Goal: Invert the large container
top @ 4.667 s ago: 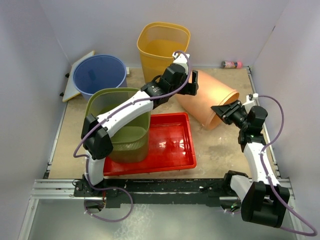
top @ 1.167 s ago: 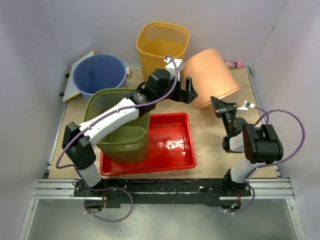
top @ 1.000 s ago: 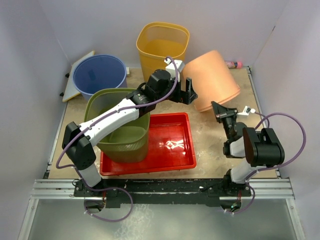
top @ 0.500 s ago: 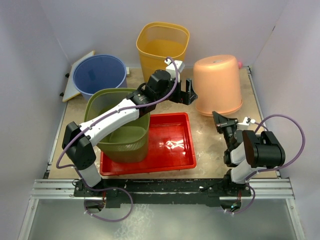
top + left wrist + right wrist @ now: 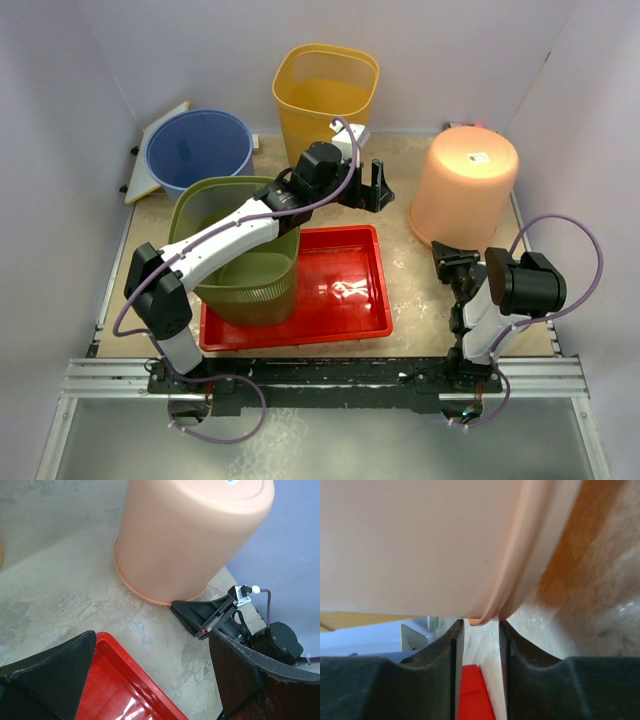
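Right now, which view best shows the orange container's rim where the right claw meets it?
The right wrist view: the rim is close up, its lip at the mouth of the right claw. The left wrist view shows the rim's near arc, smaller, with the claw tip at it. The top view shows it only small, from above.

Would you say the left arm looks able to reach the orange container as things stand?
Probably yes. The left gripper hangs open beside the orange container, with only bare table between them; the right gripper sits at the rim's near side, out of that path.
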You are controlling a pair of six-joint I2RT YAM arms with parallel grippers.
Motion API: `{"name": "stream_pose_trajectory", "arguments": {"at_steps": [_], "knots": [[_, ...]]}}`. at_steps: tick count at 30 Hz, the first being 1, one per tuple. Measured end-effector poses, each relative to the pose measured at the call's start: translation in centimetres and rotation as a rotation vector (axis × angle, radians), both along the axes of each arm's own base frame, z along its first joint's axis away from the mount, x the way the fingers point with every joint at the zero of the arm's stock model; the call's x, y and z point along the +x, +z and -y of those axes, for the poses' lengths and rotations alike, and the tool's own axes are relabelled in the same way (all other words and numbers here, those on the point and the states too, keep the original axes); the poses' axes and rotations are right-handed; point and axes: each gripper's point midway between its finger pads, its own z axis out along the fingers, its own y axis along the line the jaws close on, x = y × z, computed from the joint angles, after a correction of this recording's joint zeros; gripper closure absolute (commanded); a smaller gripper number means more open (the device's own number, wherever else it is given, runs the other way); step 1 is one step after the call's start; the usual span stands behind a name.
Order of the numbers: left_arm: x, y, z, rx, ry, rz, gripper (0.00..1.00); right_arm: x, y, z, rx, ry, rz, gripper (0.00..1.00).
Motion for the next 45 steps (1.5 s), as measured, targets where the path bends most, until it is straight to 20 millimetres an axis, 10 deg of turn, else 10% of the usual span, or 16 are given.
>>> {"name": "stream_pose_trajectory", "arguments": {"at_steps": [9,22,32,41,45], "knots": [[-0.1,-0.4,-0.1,0.006,0.0,-0.005,0.09,0.7,0.5,2.9,0.029,-0.098,0.016,0.46],[-0.3,-0.1,-0.7,0.022,0.007,0.002,0.09,8.8,5.4,7.0,0.009,-0.133,0.174,0.4],[-0.6,1.0,-1.2,0.02,0.008,0.026,0.09,2.3,8.4,7.0,-0.295,-0.126,-0.042,0.28],[-0.9,0.9,-1.1,0.033,-0.003,0.032,0.09,-4.9,2.7,12.3,-0.497,-0.324,-0.559,0.11],[-1.0,0.9,-1.0,0.034,-0.004,0.032,0.09,-6.1,3.1,15.2,-0.602,-0.434,-0.655,0.11]]}}
